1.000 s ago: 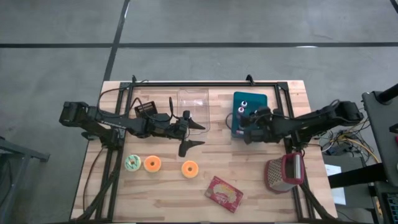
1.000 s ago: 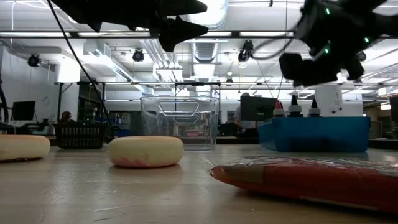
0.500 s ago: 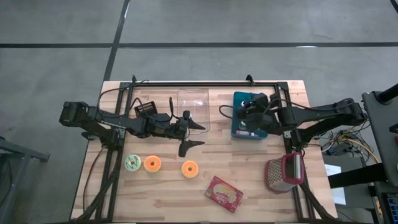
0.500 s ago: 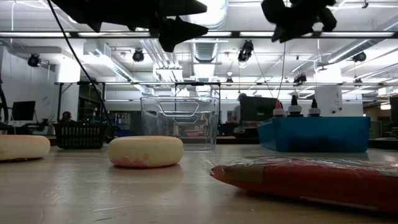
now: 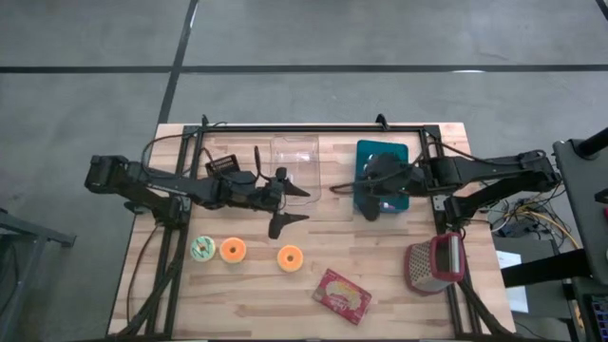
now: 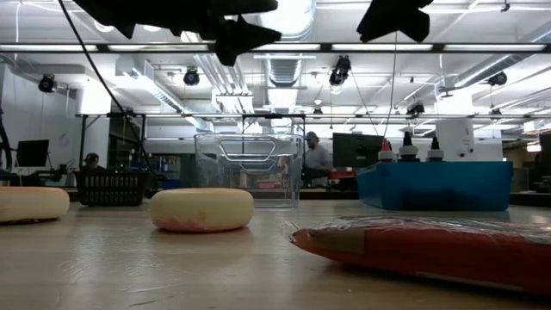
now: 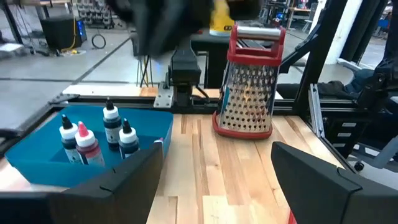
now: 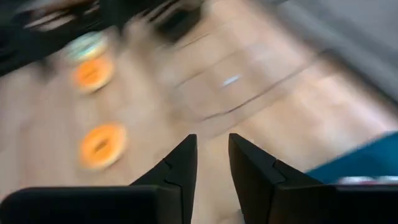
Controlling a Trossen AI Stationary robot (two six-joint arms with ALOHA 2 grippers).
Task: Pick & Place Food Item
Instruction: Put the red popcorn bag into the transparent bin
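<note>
While your left tool (image 5: 287,207) hangs above the middle of the table (image 5: 313,261) with its fingers spread wide and nothing between them, your right tool (image 8: 210,160) sits high over the near edge of the blue bin (image 5: 404,150), its fingers drawn narrow with only a thin gap and nothing held. That spread suits the food: the nearest orange donut (image 5: 290,257) lies just below and ahead of the left tool, with a second orange donut (image 5: 233,250) and a green-iced one (image 5: 202,250) farther back along the same row, all flat on the table and untouched. A red packet (image 5: 342,295) lies well beyond the donuts, between the two tools' reach. The clear tub (image 5: 294,157) stands just beside the left tool on its far side, empty as far as you can see, so it looks like the likely drop place. The right tool's narrow set fits nothing here, and the grater (image 5: 434,264) stands well off to its side.
</note>
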